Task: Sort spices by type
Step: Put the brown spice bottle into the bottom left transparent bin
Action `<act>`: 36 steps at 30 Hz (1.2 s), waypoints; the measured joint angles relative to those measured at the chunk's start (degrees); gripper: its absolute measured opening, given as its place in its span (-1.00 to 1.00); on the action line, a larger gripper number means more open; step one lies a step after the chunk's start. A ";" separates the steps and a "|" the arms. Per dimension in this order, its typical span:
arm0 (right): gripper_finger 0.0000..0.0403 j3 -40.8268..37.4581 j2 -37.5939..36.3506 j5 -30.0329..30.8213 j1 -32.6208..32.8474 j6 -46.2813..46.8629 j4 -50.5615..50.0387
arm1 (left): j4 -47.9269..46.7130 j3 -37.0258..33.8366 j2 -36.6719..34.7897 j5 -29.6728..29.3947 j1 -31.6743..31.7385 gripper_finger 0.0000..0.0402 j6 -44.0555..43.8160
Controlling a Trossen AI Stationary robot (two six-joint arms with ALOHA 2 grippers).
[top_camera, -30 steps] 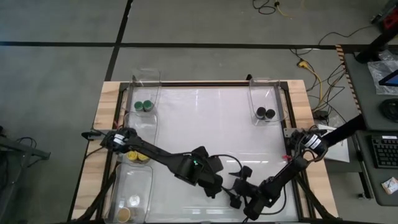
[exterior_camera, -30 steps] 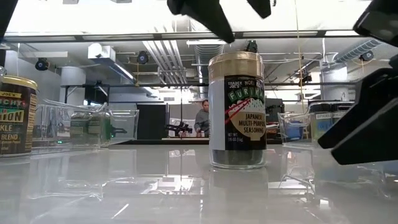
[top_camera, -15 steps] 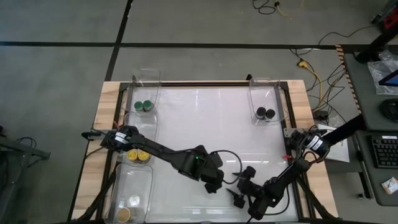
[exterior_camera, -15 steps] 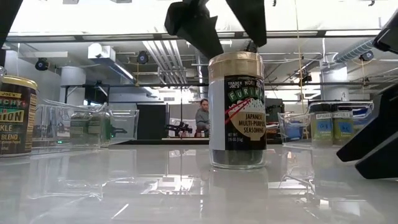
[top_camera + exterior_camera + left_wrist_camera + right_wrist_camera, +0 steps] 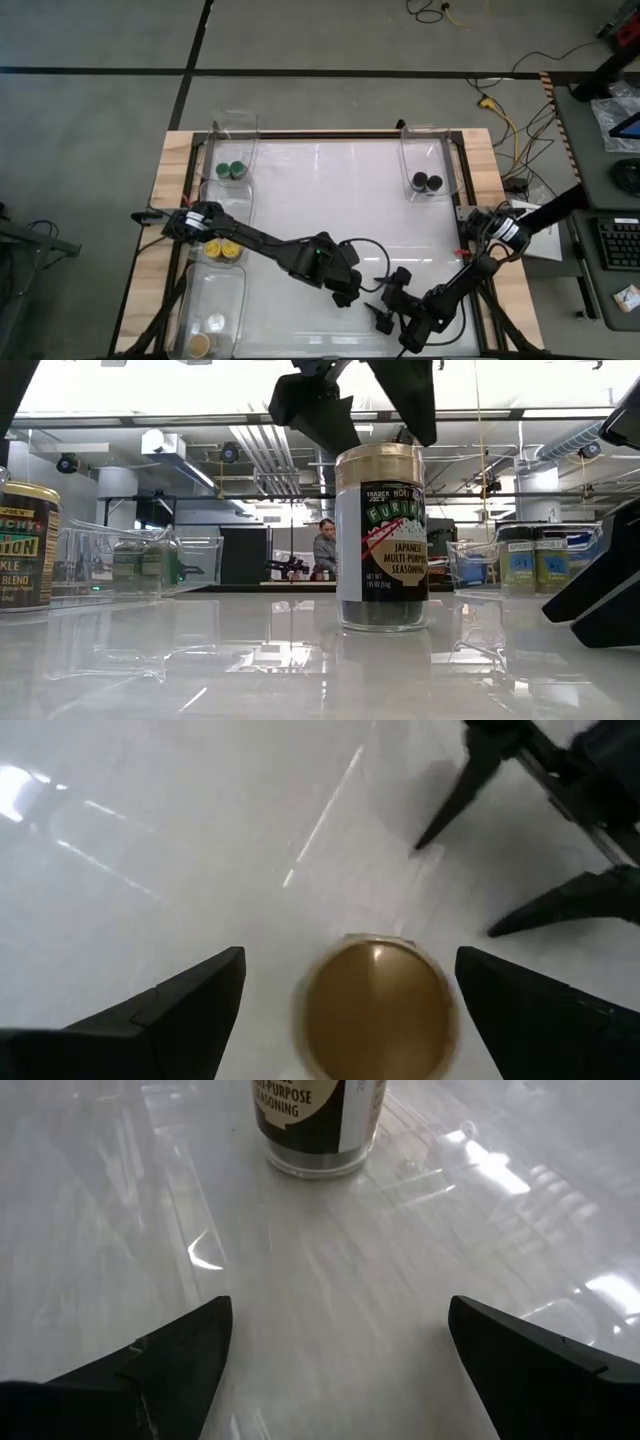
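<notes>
My left arm reaches across the table (image 5: 330, 190), its gripper (image 5: 345, 990) hanging spread wide right above the tan-lidded jar (image 5: 381, 535), not touching it. The jar stands upright near the front edge. My right gripper (image 5: 335, 1345), fingers apart, points at it from beside.
</notes>
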 joint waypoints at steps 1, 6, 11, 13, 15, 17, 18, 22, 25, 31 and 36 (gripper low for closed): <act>0.79 0.00 0.00 -0.01 0.00 0.08 0.00 | 0.52 -0.20 0.00 0.46 -0.03 0.72 0.00; 0.79 -0.01 0.02 -0.02 0.00 0.07 0.02 | 0.93 -1.40 0.00 0.88 -0.10 0.72 -0.19; 0.79 -0.01 0.02 -0.20 0.00 0.52 0.04 | 0.89 -2.53 0.00 0.14 -0.07 0.72 -0.27; 0.79 -0.01 0.02 -0.22 0.00 0.62 0.04 | 0.89 -2.53 0.00 -0.44 -0.07 0.72 -0.24; 0.79 -0.01 0.02 -0.24 0.00 0.62 0.04 | 0.89 -2.53 0.00 -0.50 -0.07 0.72 -0.23; 0.79 -0.01 0.02 -0.24 0.00 0.62 0.06 | 0.87 -2.53 0.00 -0.01 -0.07 0.72 -0.20; 0.79 -0.01 0.02 -0.24 -0.02 0.62 0.05 | 0.87 -2.53 0.00 0.74 -0.07 0.72 -0.22; 0.79 -0.01 0.02 -0.24 -0.02 0.55 0.07 | 0.74 -2.53 0.63 3.21 0.12 0.72 -1.14; 0.79 -0.01 0.02 -0.30 -0.02 0.57 0.07 | 0.67 -2.53 1.83 7.99 1.18 0.72 -1.36; 0.79 -0.01 0.02 -0.67 0.10 1.40 0.07 | 0.65 -2.53 2.45 12.12 3.90 0.72 -0.09; 0.79 -0.01 0.02 -1.05 0.09 1.70 0.04 | 0.58 -2.53 2.49 16.34 4.88 0.72 0.02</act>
